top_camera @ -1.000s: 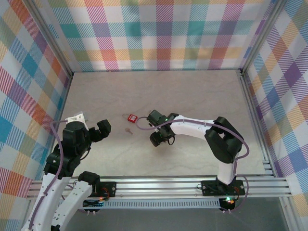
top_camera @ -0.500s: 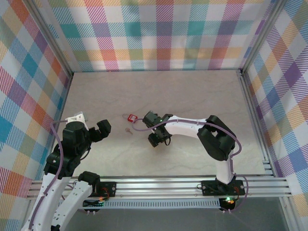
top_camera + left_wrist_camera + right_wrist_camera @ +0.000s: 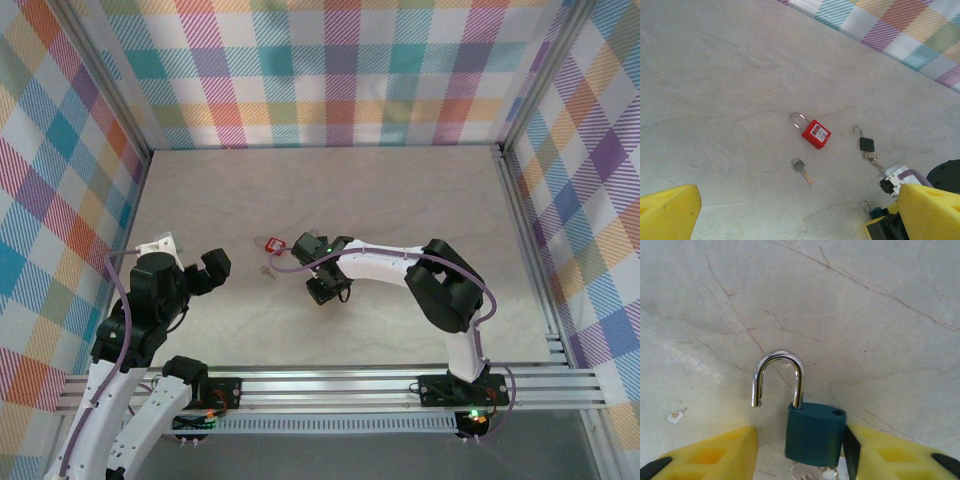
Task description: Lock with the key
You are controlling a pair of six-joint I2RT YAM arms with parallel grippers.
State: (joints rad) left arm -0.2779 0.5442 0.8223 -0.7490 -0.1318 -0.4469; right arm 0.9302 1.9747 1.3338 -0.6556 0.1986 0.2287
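While the left gripper (image 3: 800, 212) is hanging wide open and empty, the right gripper (image 3: 801, 440) is straddling the blue padlock (image 3: 815, 432), jaws half-open, a gap showing beside one finger.

**Other things I see on the table**

From my screen, the table (image 3: 400, 200) looks like pale stone with thin brown cracks. Walls (image 3: 330, 70) with bright checks in many colours stand on three sides of it. A metal rail (image 3: 340, 385) runs along the near edge.

A small black padlock (image 3: 866, 144) lies flat on the table, and its loop (image 3: 857, 130) is open. I see a blue padlock (image 3: 815, 435) close up. Its shiny loop (image 3: 777, 372) is open too, with one end free. A tiny white scrap (image 3: 676, 415) lies near it.
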